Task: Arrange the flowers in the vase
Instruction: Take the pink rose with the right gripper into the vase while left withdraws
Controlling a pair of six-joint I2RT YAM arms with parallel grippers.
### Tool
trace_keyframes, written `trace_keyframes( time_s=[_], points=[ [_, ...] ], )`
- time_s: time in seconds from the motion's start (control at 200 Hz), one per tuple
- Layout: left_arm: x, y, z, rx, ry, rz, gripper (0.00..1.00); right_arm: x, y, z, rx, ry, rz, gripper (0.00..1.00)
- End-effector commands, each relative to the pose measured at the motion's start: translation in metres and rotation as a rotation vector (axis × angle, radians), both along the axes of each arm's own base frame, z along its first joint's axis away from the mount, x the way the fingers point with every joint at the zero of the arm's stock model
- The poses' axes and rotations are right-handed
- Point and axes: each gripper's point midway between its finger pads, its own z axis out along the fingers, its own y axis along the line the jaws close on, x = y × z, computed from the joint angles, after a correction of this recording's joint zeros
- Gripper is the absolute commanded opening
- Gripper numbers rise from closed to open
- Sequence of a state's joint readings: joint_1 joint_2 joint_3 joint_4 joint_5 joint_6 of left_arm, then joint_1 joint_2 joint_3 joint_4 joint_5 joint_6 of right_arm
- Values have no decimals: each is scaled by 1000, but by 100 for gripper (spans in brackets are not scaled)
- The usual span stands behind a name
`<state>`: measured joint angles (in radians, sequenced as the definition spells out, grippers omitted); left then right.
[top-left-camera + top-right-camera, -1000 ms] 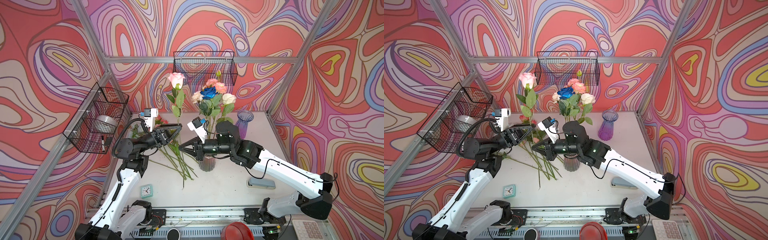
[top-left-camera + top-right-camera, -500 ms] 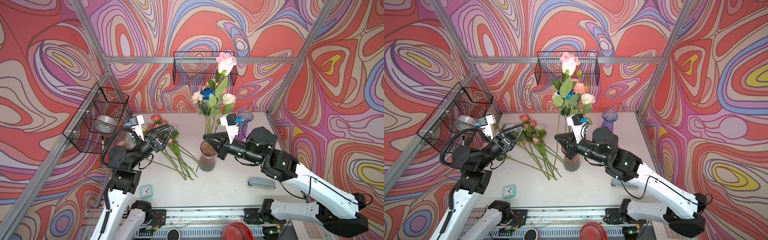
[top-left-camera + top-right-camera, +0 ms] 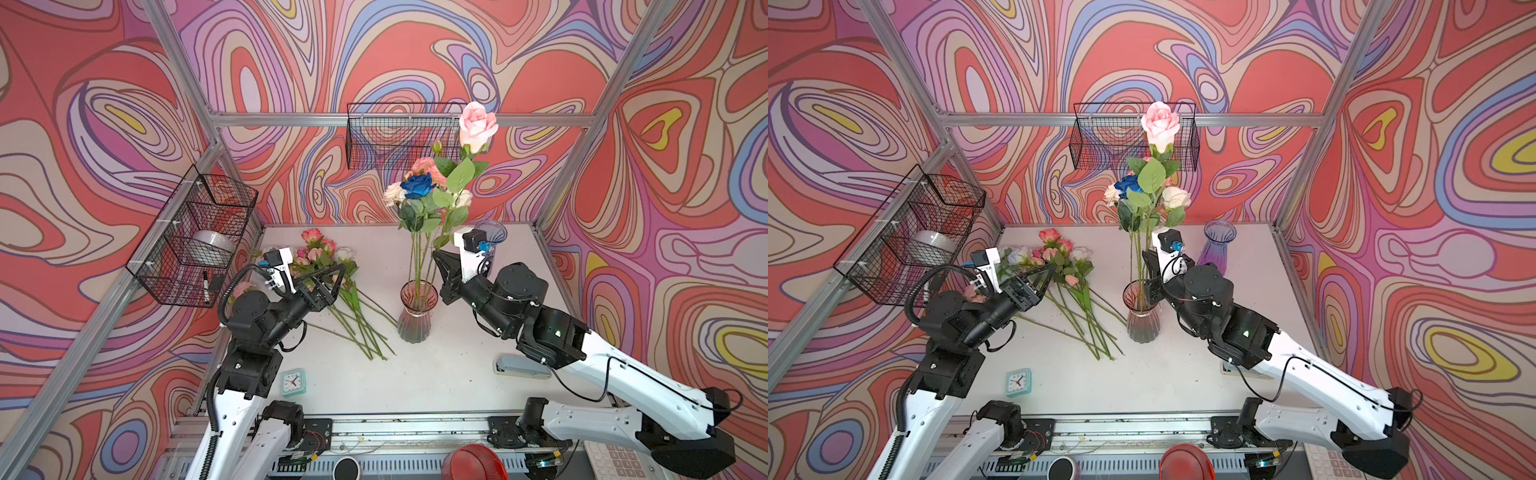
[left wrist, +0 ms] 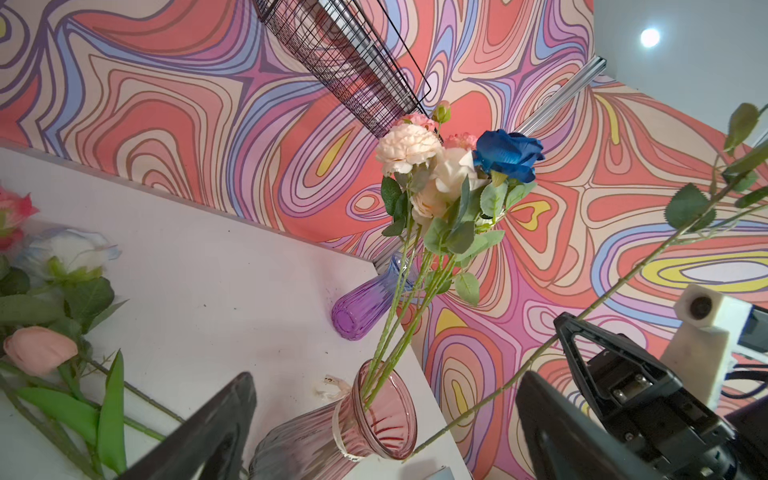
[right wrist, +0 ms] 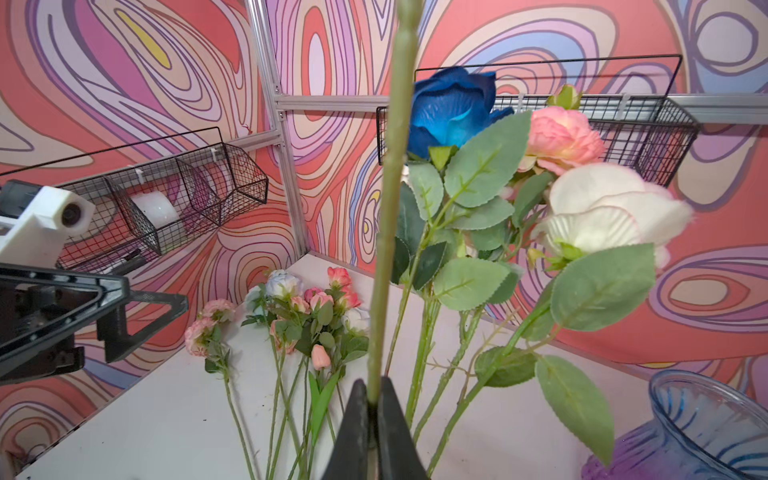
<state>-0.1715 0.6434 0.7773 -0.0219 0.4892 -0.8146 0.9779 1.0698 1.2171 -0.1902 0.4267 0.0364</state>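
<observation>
Lighting: bright, even and diffuse, from overhead. Round ceiling lamp (image 4: 649,37) blown out to plain white in the left wrist view.
Shadows: faint and soft-edged on the table (image 3: 436,374), beneath the vase (image 3: 417,324) and the loose flowers (image 3: 322,253), in both top views.
Focus: sharp throughout both top views.
Left wrist view: fingers (image 4: 199,432) of the left gripper (image 4: 385,374) blurred at the near edge.
Right wrist view: pink rose stem (image 5: 392,187) and purple vase (image 5: 706,428) soft, close to the lens.
Distortion: wide-angle stretch toward the edges of both wrist views.
</observation>
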Motion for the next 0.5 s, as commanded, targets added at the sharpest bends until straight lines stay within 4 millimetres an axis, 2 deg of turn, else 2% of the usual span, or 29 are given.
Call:
trace_keyframes(
  time_s=[0.0, 0.245, 0.496],
  points=[
    [-3, 1, -2, 19, -10, 5, 100, 8, -2, 7, -5, -53, -51, 0],
    [0, 0, -11, 11, 14, 1, 100, 24, 3, -33, -17, 14, -65, 0],
    [6, 0, -29, -2, 69, 8, 100, 35, 4, -102, -28, 166, -85, 0]
  ],
)
